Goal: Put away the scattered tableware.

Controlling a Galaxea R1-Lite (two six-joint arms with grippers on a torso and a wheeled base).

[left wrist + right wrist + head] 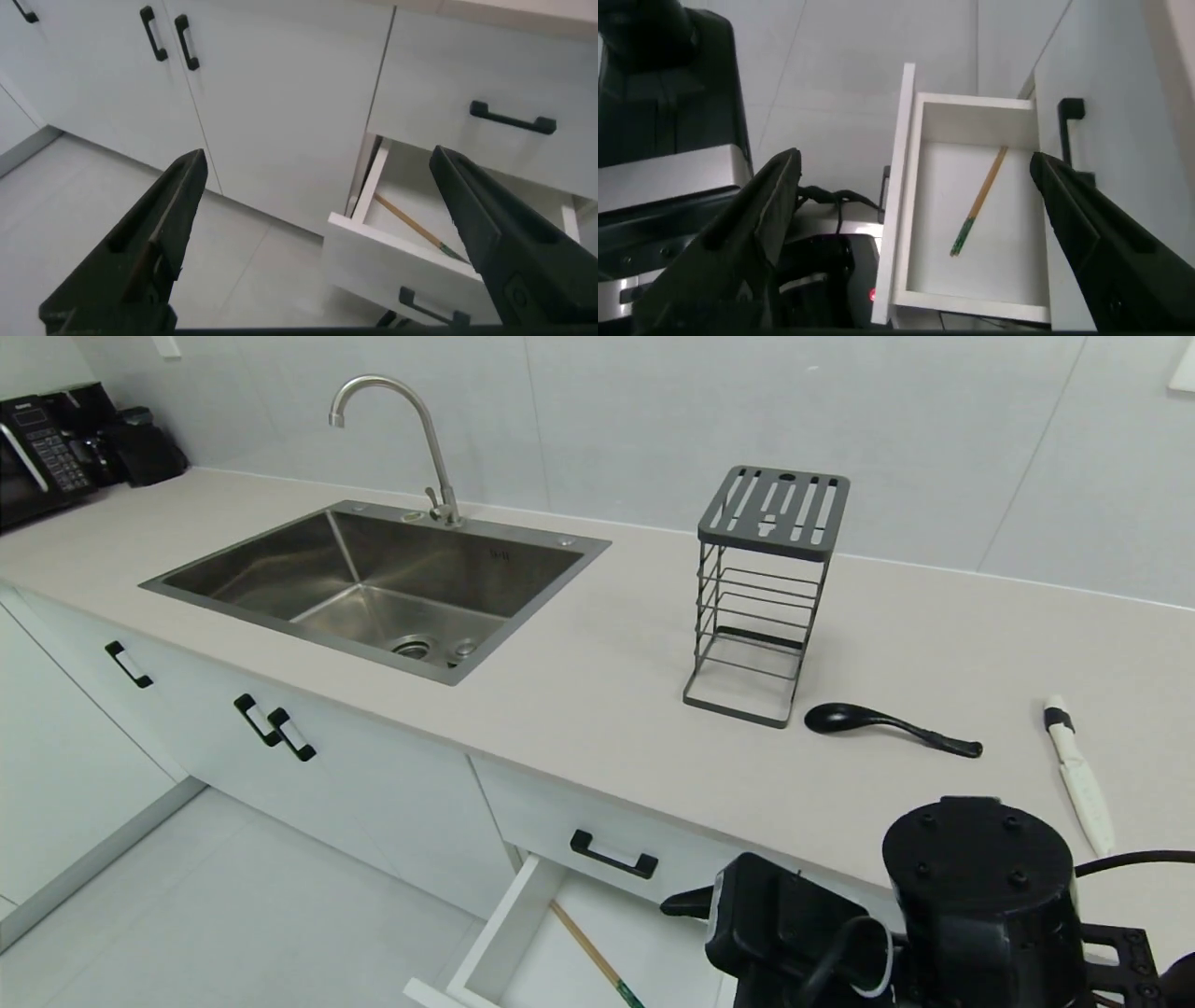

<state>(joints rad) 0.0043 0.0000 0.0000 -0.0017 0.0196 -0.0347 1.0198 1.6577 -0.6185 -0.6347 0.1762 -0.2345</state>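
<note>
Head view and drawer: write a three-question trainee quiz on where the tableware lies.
1. True or false: the black spoon stands in the wire rack.
2. What lies in the open drawer? A) a fork B) a pair of chopsticks C) a plate
3. Fill in: the white knife lies on the counter to the robot's ___ of the spoon.
Key: 1 false, it lies on the counter beside the rack; 2 B; 3 right.

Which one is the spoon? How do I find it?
Find the sink in the counter, then the tall wire rack standing beside it. The spoon lies flat on the counter at the rack's foot. It is all black and curved, unlike the pale, straight knife farther along.
</note>
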